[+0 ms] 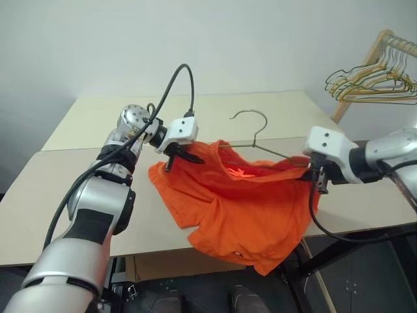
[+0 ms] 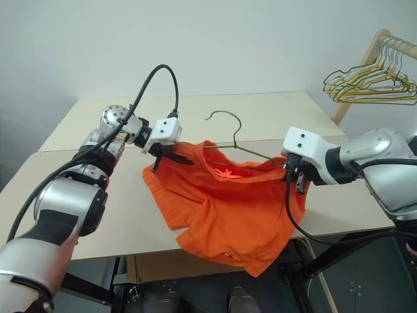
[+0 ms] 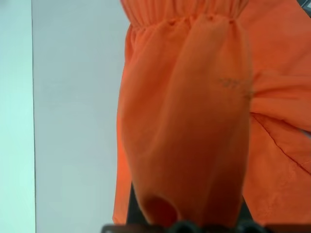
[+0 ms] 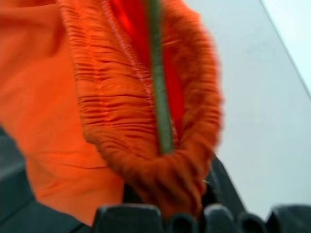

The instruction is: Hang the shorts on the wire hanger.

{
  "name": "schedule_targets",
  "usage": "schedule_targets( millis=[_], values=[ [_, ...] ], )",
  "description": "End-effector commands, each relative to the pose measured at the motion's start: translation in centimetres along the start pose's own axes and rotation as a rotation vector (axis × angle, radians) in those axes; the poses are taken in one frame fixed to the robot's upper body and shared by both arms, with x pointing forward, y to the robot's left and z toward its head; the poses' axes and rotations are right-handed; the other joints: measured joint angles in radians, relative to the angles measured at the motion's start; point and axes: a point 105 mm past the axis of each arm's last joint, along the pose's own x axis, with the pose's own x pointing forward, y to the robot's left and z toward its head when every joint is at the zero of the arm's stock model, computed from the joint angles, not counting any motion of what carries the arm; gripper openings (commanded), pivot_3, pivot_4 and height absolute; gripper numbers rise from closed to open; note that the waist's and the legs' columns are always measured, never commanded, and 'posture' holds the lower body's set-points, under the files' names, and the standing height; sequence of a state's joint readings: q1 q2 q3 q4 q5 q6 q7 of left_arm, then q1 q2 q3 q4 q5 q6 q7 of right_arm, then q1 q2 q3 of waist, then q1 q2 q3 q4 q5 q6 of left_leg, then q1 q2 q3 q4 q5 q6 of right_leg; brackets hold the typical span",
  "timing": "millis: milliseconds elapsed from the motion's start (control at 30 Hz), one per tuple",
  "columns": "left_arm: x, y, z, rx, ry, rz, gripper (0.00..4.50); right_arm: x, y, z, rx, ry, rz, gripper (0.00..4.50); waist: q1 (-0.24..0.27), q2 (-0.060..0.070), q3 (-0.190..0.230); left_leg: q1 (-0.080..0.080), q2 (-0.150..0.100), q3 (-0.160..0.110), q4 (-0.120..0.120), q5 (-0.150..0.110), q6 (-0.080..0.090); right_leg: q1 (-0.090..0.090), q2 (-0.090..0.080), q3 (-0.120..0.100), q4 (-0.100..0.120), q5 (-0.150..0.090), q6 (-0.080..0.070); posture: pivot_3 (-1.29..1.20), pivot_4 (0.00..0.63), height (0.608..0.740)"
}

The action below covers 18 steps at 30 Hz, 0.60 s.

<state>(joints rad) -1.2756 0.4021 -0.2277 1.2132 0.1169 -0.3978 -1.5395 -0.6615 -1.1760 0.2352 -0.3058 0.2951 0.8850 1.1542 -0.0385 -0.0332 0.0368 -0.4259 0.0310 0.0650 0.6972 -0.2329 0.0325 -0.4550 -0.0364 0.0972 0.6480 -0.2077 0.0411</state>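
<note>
Bright orange fabric shorts [image 1: 241, 208] hung between arms above pale bench [image 1: 85, 163], waistband running left-right. Left fingers [image 1: 174, 156] clamped left end; right fingers [image 1: 319, 176] clamped right end (thin olive-grey wire hanger [image 1: 257, 140] threaded inside waistband).

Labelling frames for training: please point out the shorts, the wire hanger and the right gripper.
shorts [image 1: 244, 215], left eye view, front panel.
wire hanger [image 1: 250, 113], left eye view, curved hook.
right gripper [image 1: 318, 175], left eye view, between fingertips.
</note>
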Motion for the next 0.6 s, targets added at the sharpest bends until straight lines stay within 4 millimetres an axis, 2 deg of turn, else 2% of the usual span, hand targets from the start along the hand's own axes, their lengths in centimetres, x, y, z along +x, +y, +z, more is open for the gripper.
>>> schedule_targets(
  millis=[33, 67, 200, 300, 467, 533, 600],
  values=[
    [-0.2, 0.6, 1.7, 0.069, -0.066, 0.027, 0.0, -0.8, -0.2, 0.9, 0.017, -0.04, -0.004, 0.01, 0.0, 0.0, 0.0, 0.0, 0.0, 0.0, 0.0, 0.0, 0.0, 0.0, 0.0, 0.0, 0.0, 0.0, 0.0, -0.01, 0.0, 0.74],
    [-0.2, 0.6, 1.7, 0.069, -0.071, 0.024, 0.0, -0.9, -0.1, 0.9, 0.024, -0.045, 0.001, 0.01, 0.0, 0.0, 0.0, 0.0, 0.0, 0.0, 0.0, 0.0, 0.0, 0.0, 0.0, 0.0, 0.0, 0.0, 0.0, -0.02, 0.0, 0.74],
    [-0.5, 0.7, 2.8, 0.033, -0.158, 0.007, 1.07, -1.4, 1.1, 0.7, 0.127, -0.081, 0.057, 0.0, 0.0, 0.0, 0.0, 0.0, 0.0, 0.0, 0.0, 0.0, 0.0, 0.0, 0.0, 0.0, 0.0, 0.0, -0.001, -0.02, 0.0, 0.74],
    [-1.1, 1.4, 3.9, 0.032, -0.231, 0.057, 2.05, -1.8, 2.6, -0.3, 0.249, -0.105, 0.091, 0.0, 0.005, 0.0, 0.0, -0.001, 0.0, -0.001, 0.0, 0.0, 0.0, 0.0, 0.0, 0.0, 0.0, 0.0, -0.001, -0.02, 0.0, 0.74],
    [-3.1, 3.0, 5.6, -0.006, -0.364, 0.188, 3.72, -2.3, 5.8, -2.6, 0.5, -0.149, 0.096, 0.0, 0.012, -0.001, 0.0, 0.0, 0.0, -0.002, 0.001, 0.0, 0.0, 0.001, 0.0, -0.001, 0.0, 0.0, 0.0, -0.03, 0.0, 0.74],
    [-3.9, 4.2, 6.3, -0.011, -0.438, 0.314, 4.41, -2.6, 6.8, -3.8, 0.62, -0.174, 0.066, 0.0, 0.014, -0.001, 0.0, 0.001, 0.0, -0.003, 0.001, 0.0, 0.0, 0.003, 0.0, -0.001, 0.001, 0.0, 0.0, -0.04, 0.0, 0.74],
    [-4.7, 5.2, 6.7, -0.052, -0.491, 0.401, 4.46, -3.0, 7.5, -4.9, 0.738, -0.202, 0.018, 0.0, 0.018, -0.001, 0.0, 0.003, 0.0, -0.004, 0.001, 0.0, 0.0, 0.006, 0.0, -0.002, 0.0, -0.002, 0.004, -0.05, 0.0, 0.74]
  ],
)
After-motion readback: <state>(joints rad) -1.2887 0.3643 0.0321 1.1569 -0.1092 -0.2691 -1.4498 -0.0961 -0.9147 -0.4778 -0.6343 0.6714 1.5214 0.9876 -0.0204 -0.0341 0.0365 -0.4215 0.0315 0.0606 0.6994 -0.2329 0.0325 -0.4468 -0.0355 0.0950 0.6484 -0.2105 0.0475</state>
